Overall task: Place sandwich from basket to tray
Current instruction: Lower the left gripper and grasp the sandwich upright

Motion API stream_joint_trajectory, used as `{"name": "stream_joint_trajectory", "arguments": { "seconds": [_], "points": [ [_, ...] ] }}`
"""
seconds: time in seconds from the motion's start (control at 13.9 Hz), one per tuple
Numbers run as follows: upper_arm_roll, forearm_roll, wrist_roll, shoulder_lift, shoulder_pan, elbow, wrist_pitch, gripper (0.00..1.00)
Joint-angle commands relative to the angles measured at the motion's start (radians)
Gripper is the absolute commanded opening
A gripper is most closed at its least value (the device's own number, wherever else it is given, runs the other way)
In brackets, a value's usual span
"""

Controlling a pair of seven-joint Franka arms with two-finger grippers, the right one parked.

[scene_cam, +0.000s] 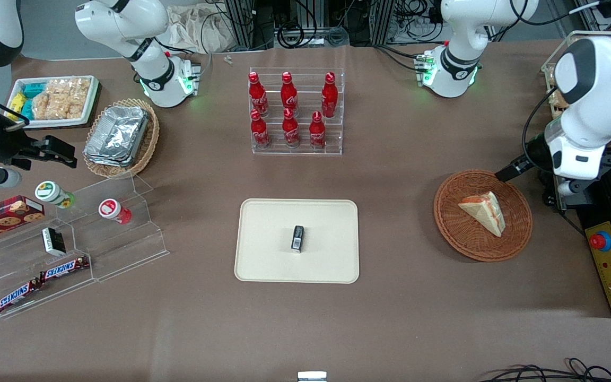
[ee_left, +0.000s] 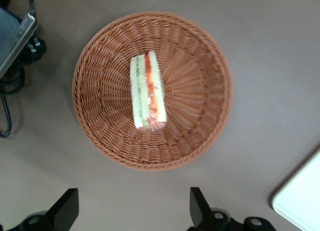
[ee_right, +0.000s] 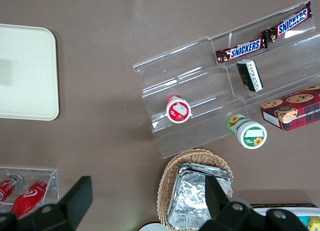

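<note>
The gripper (ee_left: 132, 211) hangs spread and empty above the basket (ee_left: 100, 136), probably lining up a descent. Below it the sandwich (ee_left: 147, 91) lies in the basket; the tray (ee_left: 302, 198) waits alongside on the worktop.

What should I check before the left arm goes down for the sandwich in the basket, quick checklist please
1. Sandwich lies in the basket, nothing on top of it: ok.
2. Gripper open, fingers wide apart: ok.
3. Gripper centred over the sandwich: not ok, in the wrist view its fingers sit over bare table just outside the basket rim.
4. Gripper holds nothing: ok.
5. Tray has room: partly ok, a small dark object lies near its middle, bare surface shows all around it.
6. Path from basket to tray along the table: ok, nothing stands between them in the front view.
</note>
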Motion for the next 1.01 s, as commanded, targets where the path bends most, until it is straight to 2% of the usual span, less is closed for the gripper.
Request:
{"name": "stream_joint_trajectory", "arguments": {
  "seconds": [0.0, 0.51, 0.87, 0.94],
  "points": [
    [-0.005, 0.001, -0.039, 0.064, 0.019, -0.033, 0.088, 1.0],
    [-0.004, 0.001, -0.173, 0.217, 0.024, -0.123, 0.387, 1.0],
    [-0.005, 0.0, -0.181, 0.305, 0.044, -0.193, 0.59, 1.0],
    [-0.005, 0.0, -0.185, 0.328, 0.042, -0.193, 0.618, 0.92]
  ]
}}
